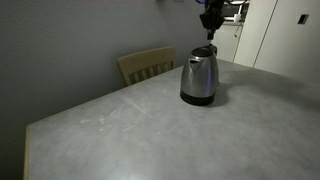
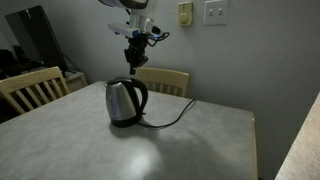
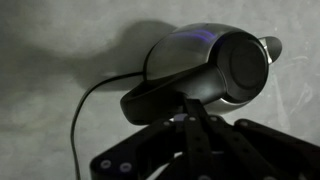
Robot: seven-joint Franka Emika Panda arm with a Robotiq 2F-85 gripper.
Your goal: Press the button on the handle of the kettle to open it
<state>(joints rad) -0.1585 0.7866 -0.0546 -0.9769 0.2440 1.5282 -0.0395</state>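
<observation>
The steel kettle [image 1: 199,80] stands on its black base on the grey table [image 1: 120,135]; it also shows in the other exterior view [image 2: 122,100]. From above in the wrist view I see its body [image 3: 185,55] and its black lid [image 3: 240,65]. The black handle [image 2: 142,95] curves along its side, and the wrist view shows it [image 3: 150,100] just beyond my fingertips. I cannot make out the button on it. My gripper [image 2: 135,58] hangs a short way above the top of the handle, apart from it [image 1: 211,22]. Its fingers [image 3: 193,103] are pressed together and hold nothing.
A black cord [image 2: 170,120] runs from the kettle across the table, also in the wrist view [image 3: 82,115]. A wooden chair [image 1: 146,65] stands at the table's far edge, another [image 2: 30,88] stands at the side. White cabinets [image 1: 280,35] and wall switches [image 2: 214,12] are behind.
</observation>
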